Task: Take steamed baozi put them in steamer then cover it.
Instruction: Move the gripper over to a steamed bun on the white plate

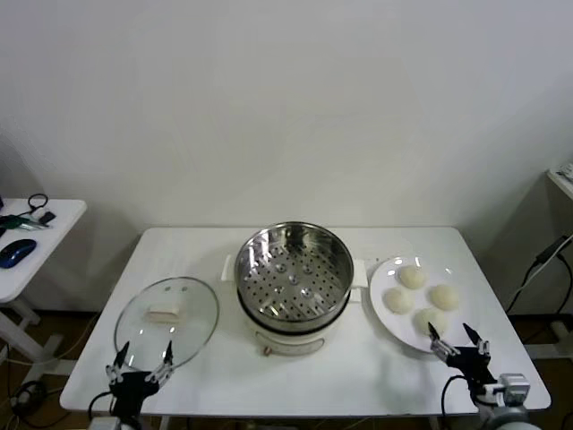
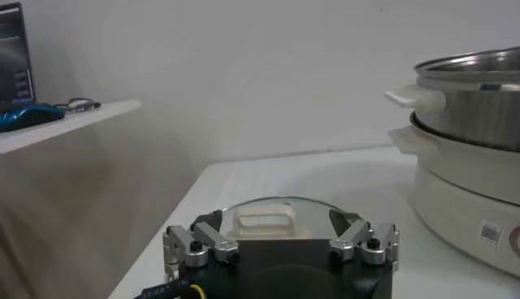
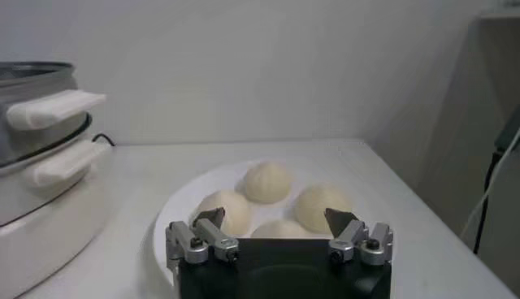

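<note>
The steamer (image 1: 293, 269), a shiny steel pot on a white base, stands uncovered in the middle of the white table, its perforated tray bare. Several steamed baozi (image 1: 412, 277) lie on a white plate (image 1: 380, 305) to its right. My right gripper (image 1: 450, 333) hovers open at the plate's near edge; in the right wrist view the baozi (image 3: 267, 180) lie just beyond the gripper (image 3: 274, 215). The left gripper (image 1: 144, 349) is open at the near edge of the glass lid (image 1: 166, 313), which lies flat left of the steamer. In the left wrist view the lid (image 2: 268, 203) lies ahead of the gripper (image 2: 275, 217).
A side table (image 1: 54, 224) at the far left holds a blue mouse (image 1: 16, 253) and cables. A wall stands behind the table. At the right, a cabinet edge (image 1: 560, 179) and a hanging cable (image 1: 537, 264). Both grippers sit near the table's front edge.
</note>
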`<state>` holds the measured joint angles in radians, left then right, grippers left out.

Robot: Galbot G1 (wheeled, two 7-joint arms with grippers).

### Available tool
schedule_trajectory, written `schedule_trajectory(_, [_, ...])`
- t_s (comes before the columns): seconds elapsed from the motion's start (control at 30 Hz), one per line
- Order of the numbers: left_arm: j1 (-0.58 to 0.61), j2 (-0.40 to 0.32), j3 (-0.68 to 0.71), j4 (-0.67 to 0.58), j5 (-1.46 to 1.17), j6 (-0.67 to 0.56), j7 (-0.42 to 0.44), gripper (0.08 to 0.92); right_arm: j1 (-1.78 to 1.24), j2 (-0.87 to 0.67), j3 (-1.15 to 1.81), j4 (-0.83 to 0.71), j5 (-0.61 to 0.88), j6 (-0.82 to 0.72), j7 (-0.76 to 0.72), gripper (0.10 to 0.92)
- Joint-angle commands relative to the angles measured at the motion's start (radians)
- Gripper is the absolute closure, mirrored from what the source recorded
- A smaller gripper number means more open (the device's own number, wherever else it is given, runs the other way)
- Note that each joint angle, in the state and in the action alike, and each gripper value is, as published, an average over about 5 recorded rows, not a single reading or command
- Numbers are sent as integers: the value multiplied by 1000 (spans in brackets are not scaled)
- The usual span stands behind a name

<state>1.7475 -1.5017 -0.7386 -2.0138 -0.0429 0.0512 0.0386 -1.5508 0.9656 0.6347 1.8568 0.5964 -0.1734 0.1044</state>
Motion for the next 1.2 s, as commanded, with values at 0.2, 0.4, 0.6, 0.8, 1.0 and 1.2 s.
schedule_trajectory(0.2, [5, 6, 6, 0, 6, -7, -1, 177, 730, -372, -245, -261, -164, -302, -339, 203])
schedule_trajectory(0.4, [2, 5, 8, 2, 8, -13, -1, 177, 1177, -544, -747, -452, -443, -110, -794, 203])
schedule_trajectory(0.6, [2, 7, 8, 3, 10, -17, 0, 177, 1614, -537, -1221, -639, -737, 212, -1207, 203])
schedule_trajectory(0.8, [3, 8, 9, 6, 15, -18, 1, 177, 1981, -416, -1651, -823, -670, 295, -1387, 203])
schedule_trajectory(1.0, [4, 3, 13, 10, 26, -22, 1, 177, 1997, -315, -1798, -881, -515, 183, -1335, 203])
schedule_trajectory(1.2, [5, 0, 11, 12, 32, -22, 1, 177, 1855, -208, -1715, -978, -489, 106, -1288, 203])
